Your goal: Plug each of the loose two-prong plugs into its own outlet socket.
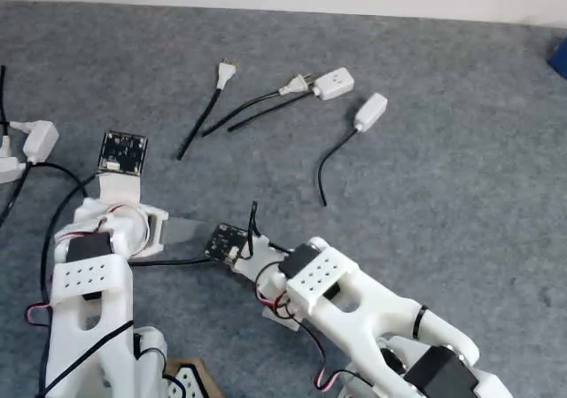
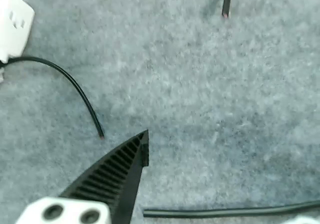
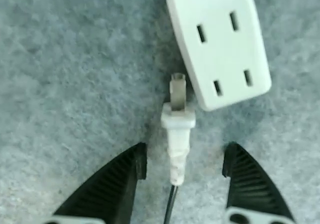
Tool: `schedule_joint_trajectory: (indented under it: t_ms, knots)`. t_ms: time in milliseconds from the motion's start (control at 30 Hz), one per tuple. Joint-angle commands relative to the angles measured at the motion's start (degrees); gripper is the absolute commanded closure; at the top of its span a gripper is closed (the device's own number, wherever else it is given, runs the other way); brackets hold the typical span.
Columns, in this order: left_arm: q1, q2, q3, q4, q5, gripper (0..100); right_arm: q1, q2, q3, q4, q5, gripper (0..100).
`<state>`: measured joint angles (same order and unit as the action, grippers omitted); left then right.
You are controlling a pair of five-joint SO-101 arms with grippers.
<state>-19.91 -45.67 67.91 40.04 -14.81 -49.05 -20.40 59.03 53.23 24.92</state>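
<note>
Plug (image 3: 178, 129) lies beside socket (image 3: 220, 44), between fingers (image 3: 117, 181) of right hand (image 3: 184, 166).

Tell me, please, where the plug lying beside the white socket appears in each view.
High view: plug, lower middle, hidden under the right gripper.
Left wrist view: not in it.
Right wrist view: plug inside the open right end effector, prongs toward the socket.
Shared landmark: the right gripper.

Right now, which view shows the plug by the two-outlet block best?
Right wrist view: plug close up, prongs clear, between the open right gripper. High view has it hidden under the right gripper; left wrist view gives cables.
</note>
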Motion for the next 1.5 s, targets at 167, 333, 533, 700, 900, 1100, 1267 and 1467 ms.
schedule_joint_trajectory:
  t_ms: [167,333,533,700,900,1100,1267,1467]
  knots:
    - [-1.7,-0.5,-2.9,-0.4,0.2,45,0.6,-0.2,2.2,-4.3,0.6,75.7]
    - [-2.3,-0.6,-2.9,-0.4,0.2,45,0.6,-0.1,2.2,-4.3,0.6,85.7]
    - [-2.3,-0.6,-2.5,-0.4,0.2,45,4.5,-0.3,1.7,-3.9,0.1,98.7]
    - [-2.2,-0.6,-2.6,-0.4,0.2,45,5.1,-0.7,1.1,5.4,0.1,99.2]
    - [-2.0,-0.5,-2.6,-0.4,0.2,45,5.2,-0.7,-5.8,16.7,0.0,99.2]
    - [-2.1,-0.5,-4.0,0.7,0.2,45,5.4,-0.8,-16.2,10.0,-13.7,99.2]
    - [-4.4,-0.5,-7.3,0.8,-0.1,45,5.5,-0.6,-13.0,-6.5,-19.4,99.2]
    - [-4.8,-0.2,-8.7,0.8,-0.2,45,5.6,-0.7,-11.1,-15.6,-22.1,99.2]
